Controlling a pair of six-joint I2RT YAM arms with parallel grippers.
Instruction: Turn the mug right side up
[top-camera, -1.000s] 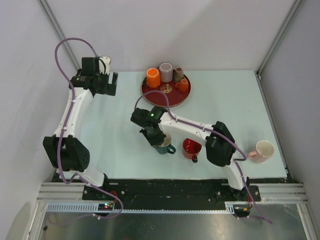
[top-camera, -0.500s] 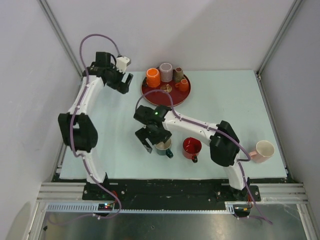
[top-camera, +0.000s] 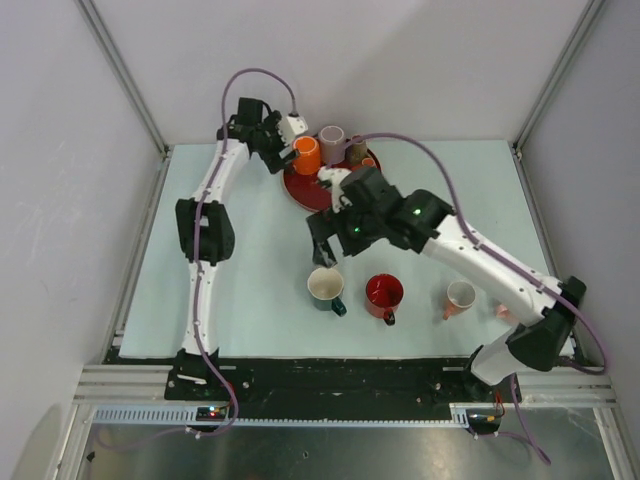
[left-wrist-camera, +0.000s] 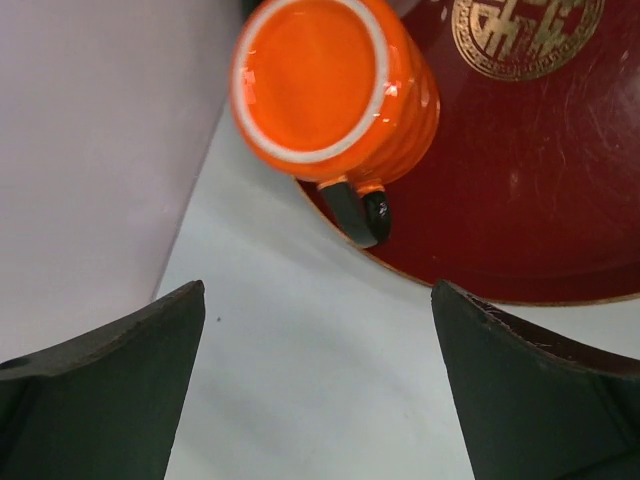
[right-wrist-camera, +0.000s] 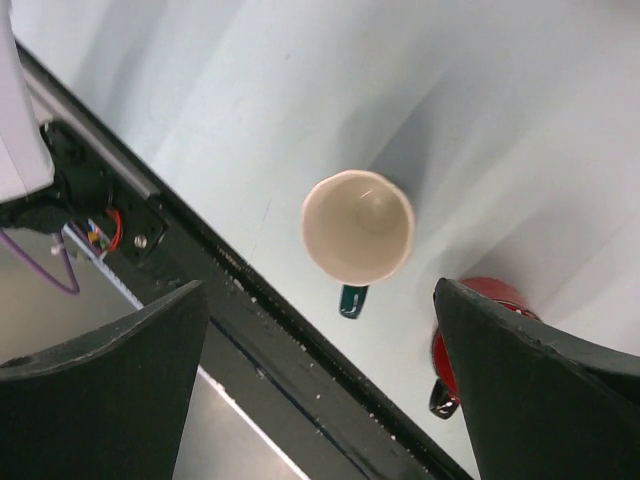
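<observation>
well, the left gripper (left-wrist-camera: 318, 300) hangs with its jaws spread wide and empty just over the orange mug (left-wrist-camera: 330, 85). this mug stands bottom up at the rim of the red tray (left-wrist-camera: 540, 200), so i think the gripper is there to come down around it. the right gripper (right-wrist-camera: 320, 288) is released too, holding nothing, high above the teal mug (right-wrist-camera: 358, 228), which stands mouth up beside a red mug (top-camera: 383, 292). the table (top-camera: 230, 270) is pale, smooth and matte, closed in by plain grey walls (top-camera: 300, 60).

Bare counter (top-camera: 260, 262) lies left of the teal mug (top-camera: 326, 288); the red mug (top-camera: 384, 294) stands just right of it; the pink mug (top-camera: 459, 298) farther right; the crowded red tray (top-camera: 300, 190) blocks the far middle; the right arm (top-camera: 480, 255) spans the right side.
</observation>
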